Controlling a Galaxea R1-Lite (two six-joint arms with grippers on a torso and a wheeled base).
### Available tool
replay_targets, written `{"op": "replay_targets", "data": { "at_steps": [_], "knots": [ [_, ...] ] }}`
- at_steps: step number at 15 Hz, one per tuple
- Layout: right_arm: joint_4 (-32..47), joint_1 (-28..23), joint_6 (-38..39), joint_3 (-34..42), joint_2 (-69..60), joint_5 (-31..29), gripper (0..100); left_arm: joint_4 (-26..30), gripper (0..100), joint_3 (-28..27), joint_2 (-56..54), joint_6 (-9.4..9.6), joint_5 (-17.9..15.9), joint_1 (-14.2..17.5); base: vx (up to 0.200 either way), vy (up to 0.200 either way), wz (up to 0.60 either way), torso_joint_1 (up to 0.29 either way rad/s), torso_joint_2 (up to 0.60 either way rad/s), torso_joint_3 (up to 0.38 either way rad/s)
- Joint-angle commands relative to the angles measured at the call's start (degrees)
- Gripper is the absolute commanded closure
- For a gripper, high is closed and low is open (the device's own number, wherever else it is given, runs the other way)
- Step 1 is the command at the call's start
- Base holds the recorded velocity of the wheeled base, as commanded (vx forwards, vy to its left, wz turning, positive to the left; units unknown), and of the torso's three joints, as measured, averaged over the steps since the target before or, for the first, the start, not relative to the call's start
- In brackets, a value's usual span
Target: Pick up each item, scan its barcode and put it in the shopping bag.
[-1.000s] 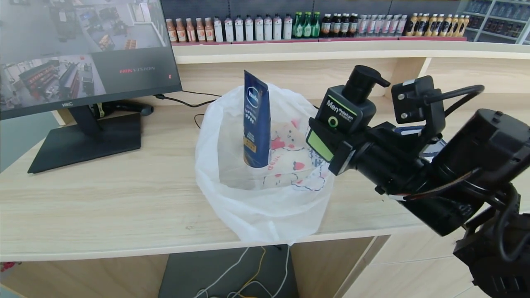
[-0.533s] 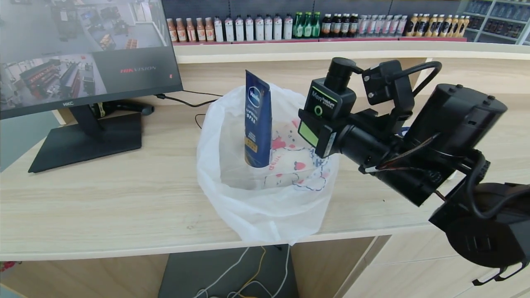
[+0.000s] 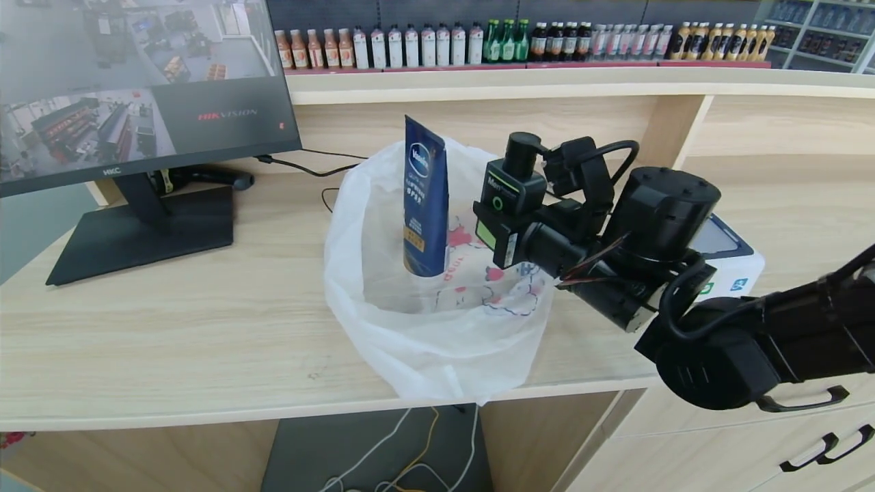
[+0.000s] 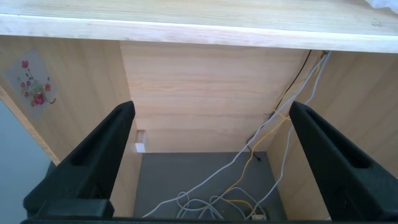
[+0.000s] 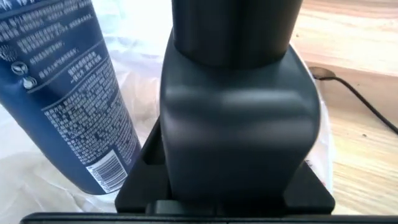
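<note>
My right gripper (image 3: 509,229) is shut on a black pump bottle (image 3: 508,193) with a green label, held upright over the right rim of the white shopping bag (image 3: 437,321). Up close the pump bottle (image 5: 239,130) stands next to the blue tube (image 5: 74,93). That blue tube (image 3: 424,198) stands upright inside the bag, with a white pack printed in pink (image 3: 478,266) lying beside it. My left gripper (image 4: 211,162) hangs below the counter top with its fingers (image 4: 93,168) wide apart and nothing between them.
A monitor (image 3: 137,82) on a black stand sits at the counter's back left, a black handheld scanner (image 3: 205,179) behind its base. A white box-shaped device (image 3: 724,263) is right of the bag. Cables (image 4: 249,186) hang under the counter. Bottles line the far shelf (image 3: 519,41).
My right arm has carried the pump bottle left and down, from beside the bag to just over its right rim. The bag and tube stayed put.
</note>
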Motion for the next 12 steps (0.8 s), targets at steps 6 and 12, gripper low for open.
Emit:
{"op": "replay_targets", "data": {
  "at_steps": [6,12],
  "knots": [
    [-1.05,-0.32,-2.04,0.48,4.62,0.5,100,0.0,0,0.0,-0.02,-0.01,0.0,-0.09,0.0,0.0,0.0,0.0,0.0,0.0],
    [-1.05,-0.41,-2.04,0.48,6.73,0.23,100,0.0,0,0.0,-0.02,-0.01,0.0,0.0,0.0,0.0,0.0,0.0,0.0,0.0]
  ]
}}
